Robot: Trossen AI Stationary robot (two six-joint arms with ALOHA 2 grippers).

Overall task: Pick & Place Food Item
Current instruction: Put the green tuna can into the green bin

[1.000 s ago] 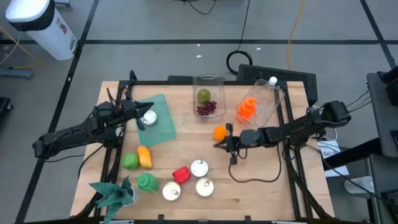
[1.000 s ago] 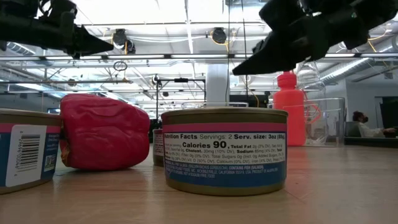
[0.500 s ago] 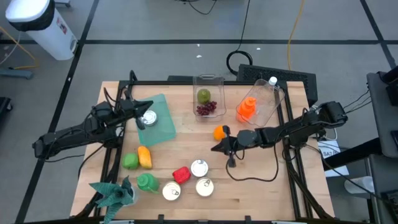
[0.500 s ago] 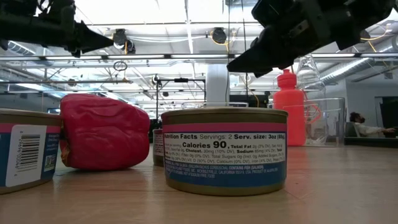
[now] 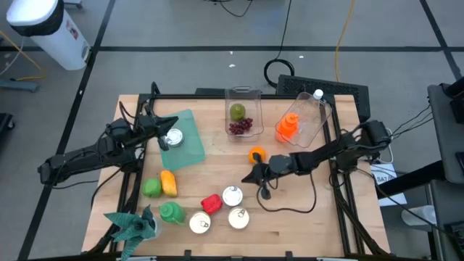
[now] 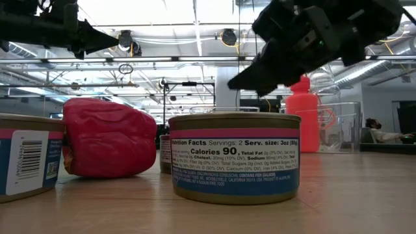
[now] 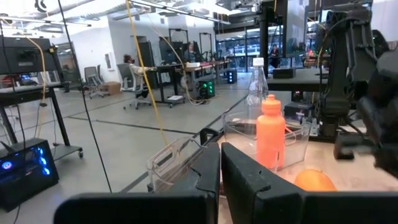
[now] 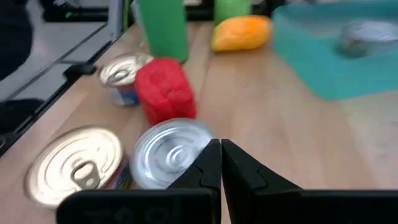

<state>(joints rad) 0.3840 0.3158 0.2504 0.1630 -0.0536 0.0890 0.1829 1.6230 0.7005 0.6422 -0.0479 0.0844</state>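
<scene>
Right gripper (image 5: 250, 177): fingers pressed together, nothing between them, raised off the wooden table (image 5: 304, 217). Tips aimed toward a cluster of three tins. Nearest tin (image 5: 232, 196) just ahead of and below the tips; in the right wrist view, its plain silver lid (image 8: 173, 152) directly past the closed fingers (image 8: 239, 168). Red bell pepper (image 5: 211, 203) touching or nearly touching that tin, on its far side from the fingers. Two more tins beyond: one (image 5: 238, 217) beside the nearest tin, another (image 5: 200, 223) past the pepper. Orange (image 5: 257, 154) just behind the fingertips, beside the gripper body, apart from it.

Left gripper (image 5: 172, 122): fingers likewise closed on nothing, held above a teal tray (image 5: 190, 148). A fourth tin (image 5: 172, 138) in the tray, below the tips.

Farther from either gripper: yellow pepper (image 5: 168, 183), green pepper (image 5: 151, 188), green bottle (image 5: 172, 212), clear bin (image 5: 243, 110) with a lime and grapes, orange bottle (image 5: 288, 126) standing in a clear container.
</scene>
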